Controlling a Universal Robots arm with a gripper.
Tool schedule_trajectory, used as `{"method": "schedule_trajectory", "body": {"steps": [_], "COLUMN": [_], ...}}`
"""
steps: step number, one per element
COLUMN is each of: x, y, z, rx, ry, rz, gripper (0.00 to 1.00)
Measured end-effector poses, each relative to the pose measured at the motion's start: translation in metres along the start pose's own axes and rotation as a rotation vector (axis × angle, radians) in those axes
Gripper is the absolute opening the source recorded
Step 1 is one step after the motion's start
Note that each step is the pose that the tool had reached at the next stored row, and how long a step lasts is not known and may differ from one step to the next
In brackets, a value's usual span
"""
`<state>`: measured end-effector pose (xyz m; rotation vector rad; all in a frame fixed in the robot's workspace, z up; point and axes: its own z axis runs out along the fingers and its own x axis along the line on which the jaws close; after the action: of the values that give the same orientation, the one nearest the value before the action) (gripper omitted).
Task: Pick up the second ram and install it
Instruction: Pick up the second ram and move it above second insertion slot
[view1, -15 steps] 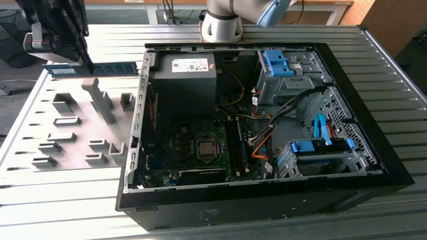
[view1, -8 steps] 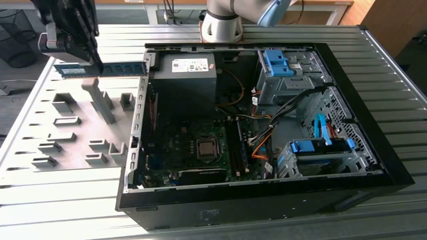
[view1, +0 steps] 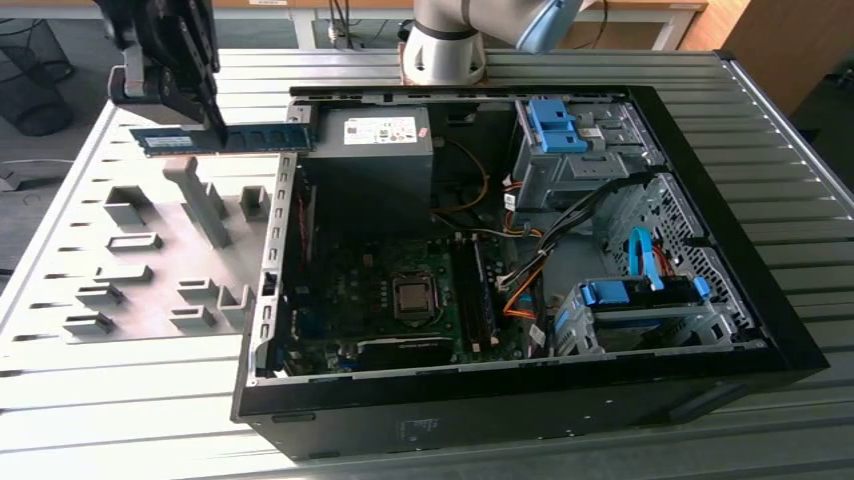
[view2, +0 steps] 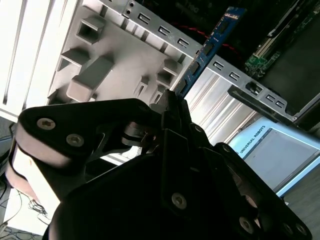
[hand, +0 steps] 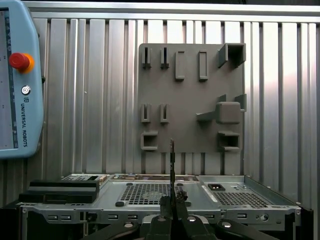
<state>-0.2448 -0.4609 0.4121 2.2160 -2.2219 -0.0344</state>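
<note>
Aloft, second ram (view1: 262, 137) in end effector (view1: 212, 122).

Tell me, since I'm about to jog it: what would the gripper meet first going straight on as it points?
Likely the grey holder plate, with the held second ram touching first; depth is unclear.

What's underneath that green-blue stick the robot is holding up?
The second ram, shut in the gripper, hangs over the grey holder tray near the metal wall of the computer case. The gripper covers the stick's middle.
</note>
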Motion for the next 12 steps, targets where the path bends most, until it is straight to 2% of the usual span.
{"method": "schedule_trajectory", "body": {"steps": [12], "x": [-0.0001], "y": [-0.0226], "z": [-0.0003], "rx": [0.0], "ry": [0.0001], "rz": [0.0], "gripper": [0.14]}}
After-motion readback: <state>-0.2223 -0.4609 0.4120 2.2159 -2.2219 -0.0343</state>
